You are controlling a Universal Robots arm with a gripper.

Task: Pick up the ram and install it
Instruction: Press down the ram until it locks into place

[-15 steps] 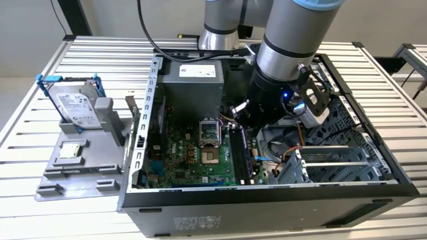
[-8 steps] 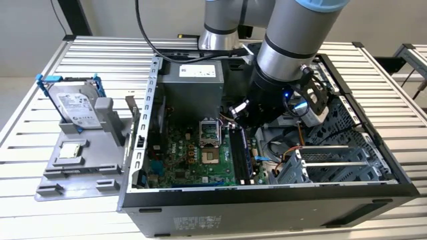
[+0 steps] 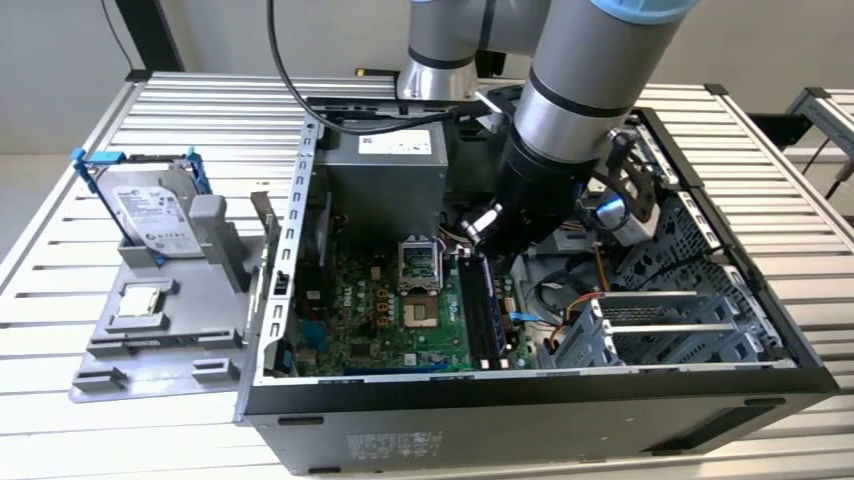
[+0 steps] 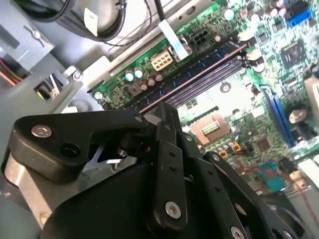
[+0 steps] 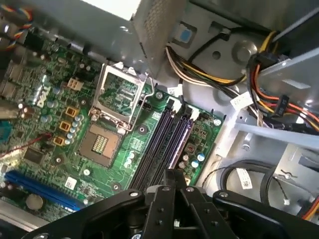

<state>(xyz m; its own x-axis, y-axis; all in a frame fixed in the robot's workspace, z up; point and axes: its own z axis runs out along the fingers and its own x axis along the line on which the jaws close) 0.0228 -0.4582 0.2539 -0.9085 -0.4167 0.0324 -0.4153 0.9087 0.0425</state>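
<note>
open PC case (image 3: 534, 410), silver HDD (image 3: 150, 215), grey tray (image 3: 147, 345), slatted table (image 3: 80, 420)

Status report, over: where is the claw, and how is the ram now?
Claw low over memory slots, inside open case. Ram: held or seated, cannot tell. Cable bundle beside slots, not across them.

Matt black plastic claw (image 4: 167, 117) — glossy green motherboard (image 5: 55, 124), dull grey metal case (image 3: 534, 420).

Fingers' (image 5: 172, 175) tips hidden; grip unclear
</note>
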